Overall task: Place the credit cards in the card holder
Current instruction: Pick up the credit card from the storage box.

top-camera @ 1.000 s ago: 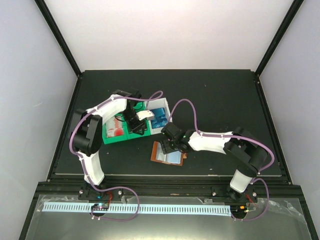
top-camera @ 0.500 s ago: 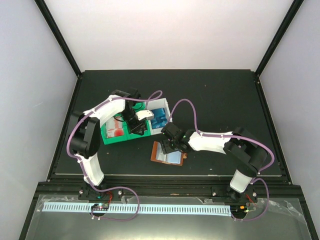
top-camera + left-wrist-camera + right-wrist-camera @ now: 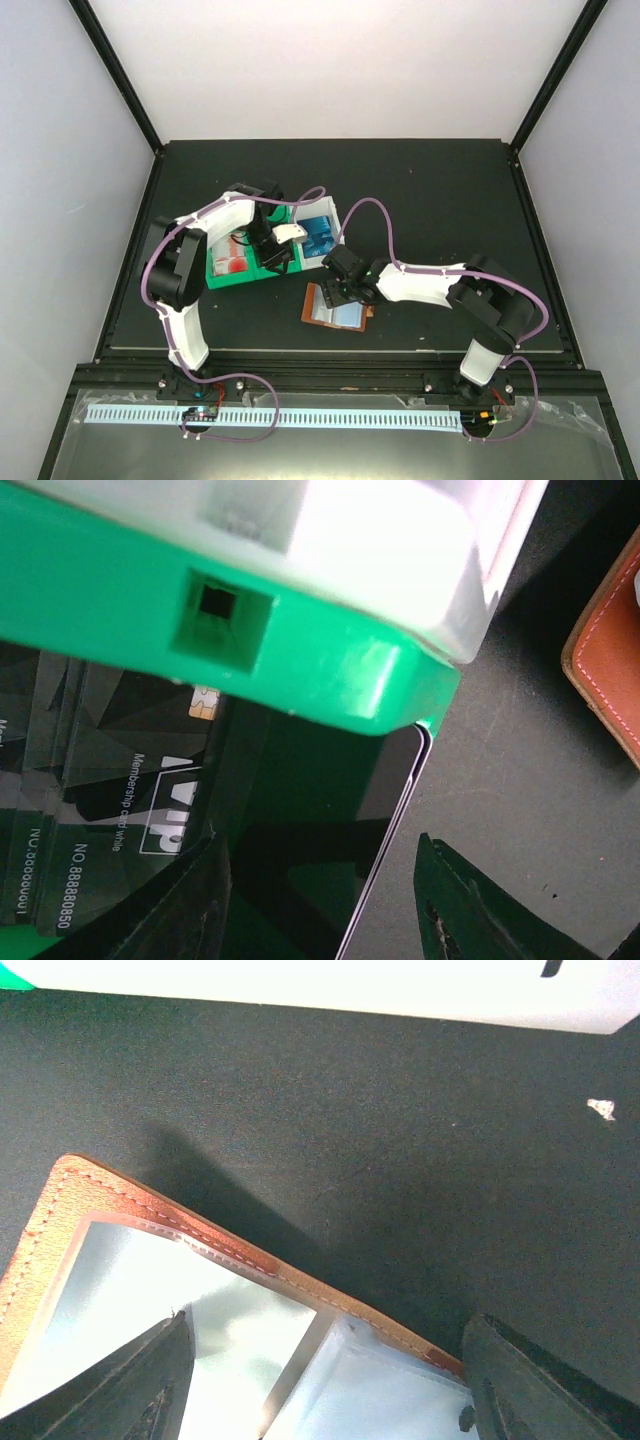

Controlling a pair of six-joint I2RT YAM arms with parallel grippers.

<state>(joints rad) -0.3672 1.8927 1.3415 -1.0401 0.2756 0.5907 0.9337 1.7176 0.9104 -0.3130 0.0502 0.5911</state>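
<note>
The brown card holder (image 3: 335, 308) lies open on the dark table, clear pockets up, and fills the lower part of the right wrist view (image 3: 200, 1310). My right gripper (image 3: 341, 290) hovers open just over its far edge (image 3: 330, 1400), holding nothing. My left gripper (image 3: 271, 254) is at the green bin (image 3: 222, 272), open (image 3: 320, 910). Black cards with white marks (image 3: 110, 800) lie in that bin. One black card (image 3: 310, 810) with a pale edge lies between the open fingers, untouched. Blue cards (image 3: 320, 238) lie in the white bin (image 3: 333, 214).
Red-and-white cards (image 3: 232, 256) lie in the green bin's left part. The green bin's wall (image 3: 150, 590) and the white bin (image 3: 380, 540) are close above the left fingers. The holder's corner (image 3: 610, 650) shows at the right. The white bin's edge (image 3: 300, 980) lies beyond the holder.
My left gripper has shifted slightly toward the near right over the green bin. The right arm and the card holder have stayed put.
</note>
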